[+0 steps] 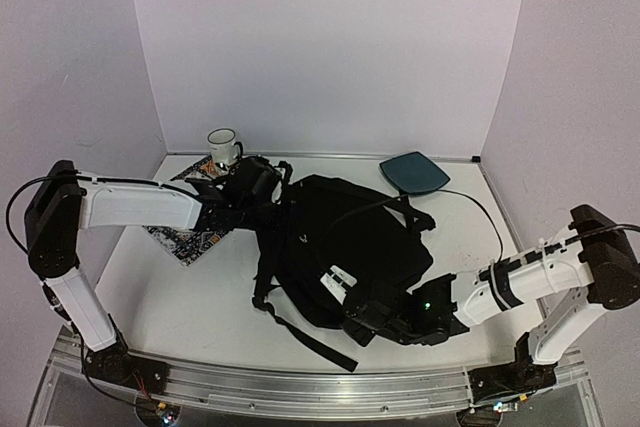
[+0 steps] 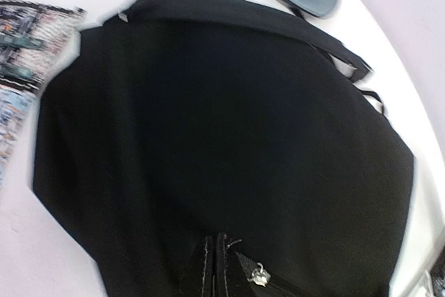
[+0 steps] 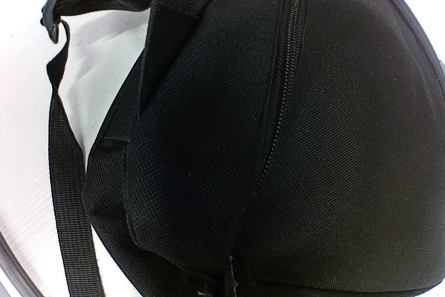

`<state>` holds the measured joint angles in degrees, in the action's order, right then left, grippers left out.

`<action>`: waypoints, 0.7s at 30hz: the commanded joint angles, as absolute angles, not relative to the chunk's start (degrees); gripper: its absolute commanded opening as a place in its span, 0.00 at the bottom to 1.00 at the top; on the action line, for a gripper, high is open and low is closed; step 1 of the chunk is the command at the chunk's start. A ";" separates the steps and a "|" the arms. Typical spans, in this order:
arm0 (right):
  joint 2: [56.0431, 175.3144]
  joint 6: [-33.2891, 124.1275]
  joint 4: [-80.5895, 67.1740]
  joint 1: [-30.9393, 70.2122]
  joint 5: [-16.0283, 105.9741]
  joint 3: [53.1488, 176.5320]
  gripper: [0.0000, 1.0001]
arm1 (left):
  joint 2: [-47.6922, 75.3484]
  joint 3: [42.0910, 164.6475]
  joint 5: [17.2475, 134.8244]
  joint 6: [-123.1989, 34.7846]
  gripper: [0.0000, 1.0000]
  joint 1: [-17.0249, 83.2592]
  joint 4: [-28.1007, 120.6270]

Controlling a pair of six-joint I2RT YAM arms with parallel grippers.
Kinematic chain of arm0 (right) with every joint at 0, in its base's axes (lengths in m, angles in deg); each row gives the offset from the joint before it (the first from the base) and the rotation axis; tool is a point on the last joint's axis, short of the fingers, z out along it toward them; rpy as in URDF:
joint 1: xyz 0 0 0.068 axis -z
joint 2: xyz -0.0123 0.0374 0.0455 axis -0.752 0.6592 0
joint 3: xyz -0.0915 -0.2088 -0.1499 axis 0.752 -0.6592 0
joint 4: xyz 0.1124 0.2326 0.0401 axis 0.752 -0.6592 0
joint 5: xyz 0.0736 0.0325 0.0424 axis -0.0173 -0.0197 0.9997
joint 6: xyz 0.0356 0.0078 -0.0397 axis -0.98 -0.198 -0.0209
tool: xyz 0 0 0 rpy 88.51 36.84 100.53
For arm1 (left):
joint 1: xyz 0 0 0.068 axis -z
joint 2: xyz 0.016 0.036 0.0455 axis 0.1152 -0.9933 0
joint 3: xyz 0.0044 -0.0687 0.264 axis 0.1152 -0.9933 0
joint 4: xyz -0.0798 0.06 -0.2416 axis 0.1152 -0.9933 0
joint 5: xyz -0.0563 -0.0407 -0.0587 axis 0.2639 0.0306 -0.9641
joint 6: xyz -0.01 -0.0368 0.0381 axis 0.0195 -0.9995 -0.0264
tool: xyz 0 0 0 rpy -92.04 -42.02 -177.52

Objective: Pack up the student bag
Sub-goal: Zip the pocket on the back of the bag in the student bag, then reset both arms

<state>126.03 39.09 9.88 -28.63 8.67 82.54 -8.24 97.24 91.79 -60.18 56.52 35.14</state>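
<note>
Student bag (image 1: 350,237), soft and floppy, likely handles best by its zipper edge (image 3: 281,102); left gripper (image 2: 214,269) pinches its fabric, right gripper (image 1: 352,309) presses against it, closure unclear

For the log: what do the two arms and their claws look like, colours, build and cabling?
Both the left arm and right arm have white links joined by chunky black joints. The left claw and right claw are black. A thin black cable loops by the left shoulder. A small green light glows near the right wrist. No lettering is readable.
</note>
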 commanded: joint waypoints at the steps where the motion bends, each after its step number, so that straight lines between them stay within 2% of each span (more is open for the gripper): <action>1: 123.41 36.46 5.12 -31.08 11.19 81.54 0.00 | -11.42 103.18 101.55 -56.21 0.00 52.75 33.62; 5: 122.66 34.70 4.07 -31.80 11.79 80.91 0.00 | -14.81 103.79 103.70 -56.90 0.00 50.79 32.84; 12: 121.32 33.03 3.27 -31.92 12.02 80.46 0.01 | -11.33 101.06 93.53 -60.70 0.00 50.74 33.65; 15: 120.90 32.59 2.41 -31.92 11.89 80.79 0.05 | -6.58 98.16 89.85 -62.56 0.07 50.72 34.83; 16: 120.60 32.23 2.11 -31.92 11.69 80.85 0.10 | -4.99 97.16 88.97 -63.05 0.10 50.72 35.13; 18: 119.97 31.22 0.90 -31.78 10.81 81.33 0.37 | -2.15 95.41 88.31 -63.47 0.17 50.65 35.36; 19: 119.78 30.95 0.07 -31.48 10.83 81.84 0.46 | -0.58 94.53 88.43 -63.59 0.22 50.62 35.34; 21: 119.36 30.64 -1.81 -30.49 11.26 83.32 0.53 | 2.30 92.39 88.84 -64.15 0.33 50.22 35.28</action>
